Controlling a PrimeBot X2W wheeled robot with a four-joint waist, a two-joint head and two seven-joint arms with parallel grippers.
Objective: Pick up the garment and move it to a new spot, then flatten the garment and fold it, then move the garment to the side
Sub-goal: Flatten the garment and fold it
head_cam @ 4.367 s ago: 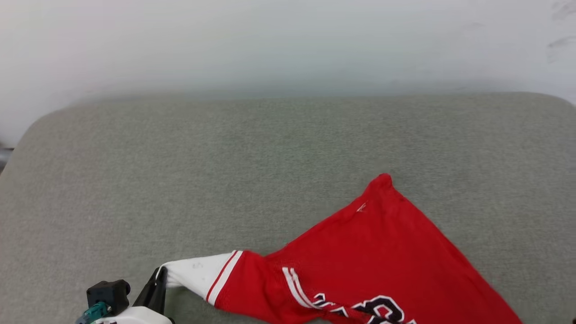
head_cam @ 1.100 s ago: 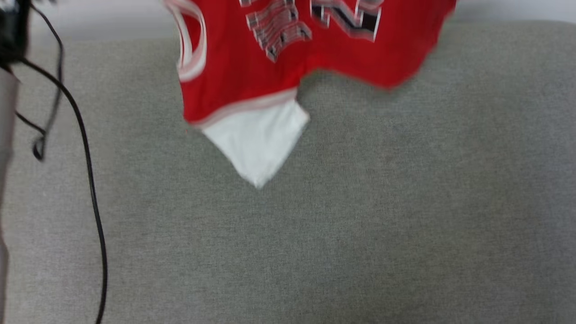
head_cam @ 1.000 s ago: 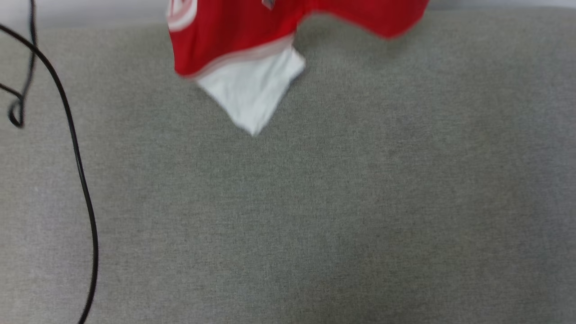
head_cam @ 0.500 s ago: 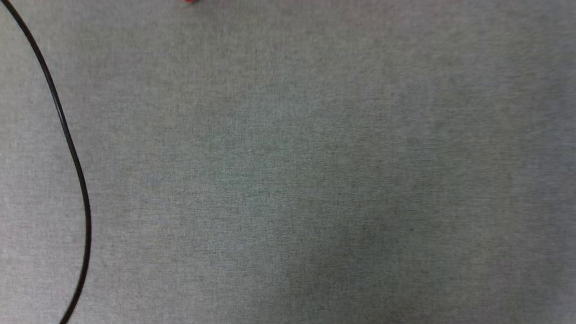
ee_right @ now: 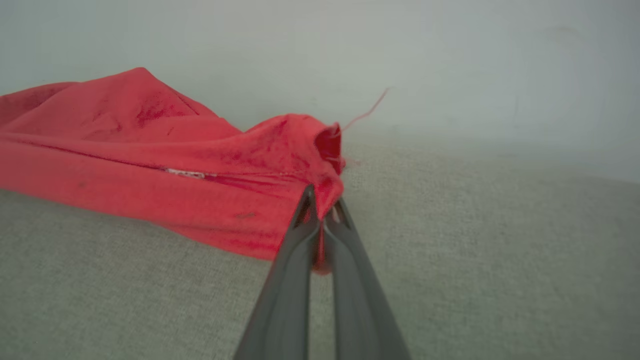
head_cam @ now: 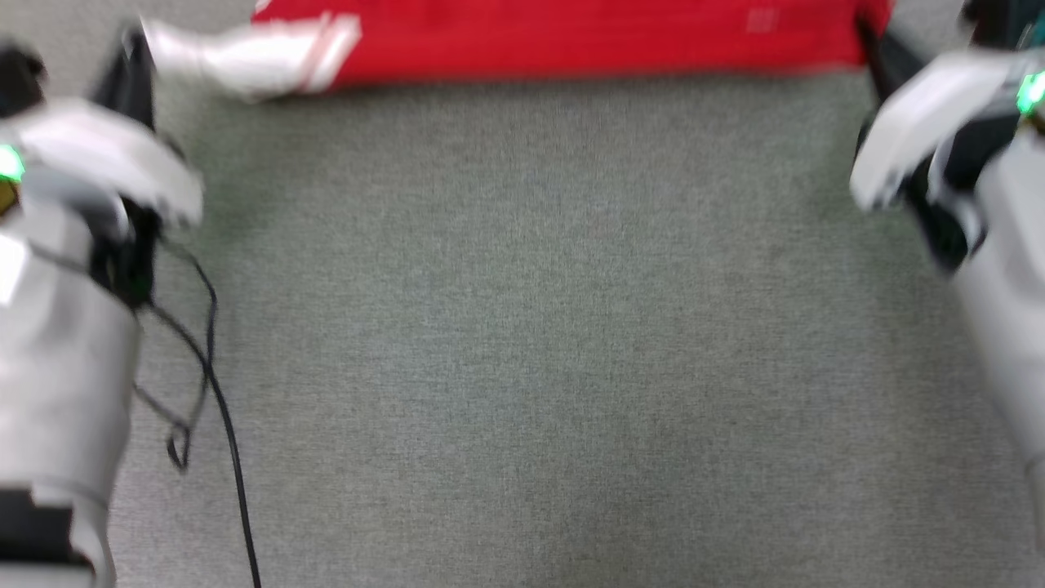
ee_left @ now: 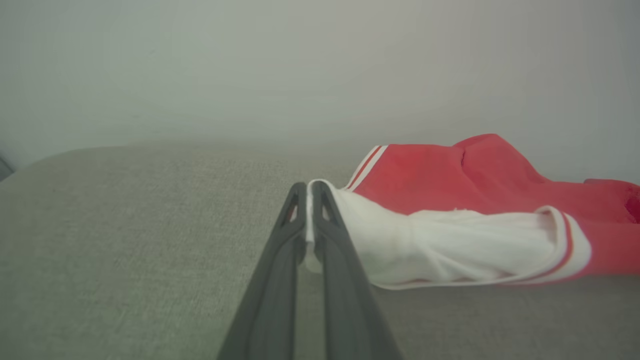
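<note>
Far left, head view: our left forearm (head_cam: 57,343), pale and blurred, w/ a loose black cable (head_cam: 224,441) trailing down over the grey cushion (head_cam: 522,327).

Left gripper (ee_left: 308,186): jaws pinched narrow on the tip of the white sleeve (ee_left: 450,245). Wrist view shows a sliver of white cloth between the two fingers, so we read it as a real hold on the garment (head_cam: 571,37), not an empty close.

Centre: garment runs as a red band across the far side of the cushion, close to the pale wall (ee_left: 300,75), sleeve end at left, red body to the right. In both wrist views it appears to rest on the cushion, ridged and bunched rather than flat.

Right: right gripper (ee_right: 322,197) has jaws closed tight on a red corner of the garment, cloth puckered just above the tips, a loose thread (ee_right: 367,107) sticking up. Right forearm (head_cam: 1004,310) sits at the right edge of the head view, also blurred.

Step, as we judge it: the flattening. Both ends are held and the cloth is strung low between the arms. It could be the tail of the re-placing; we can't tell which.

Next move, prob.:
- Pull the arms apart evenly to take out the slack.
- Draw the cloth toward the near side so the body trails out flat.
- Keep both grips until it lies smooth.

Cautions: the sleeve hold is on a thin tip and may slip under a hard tug. The cable on the left could snag.
</note>
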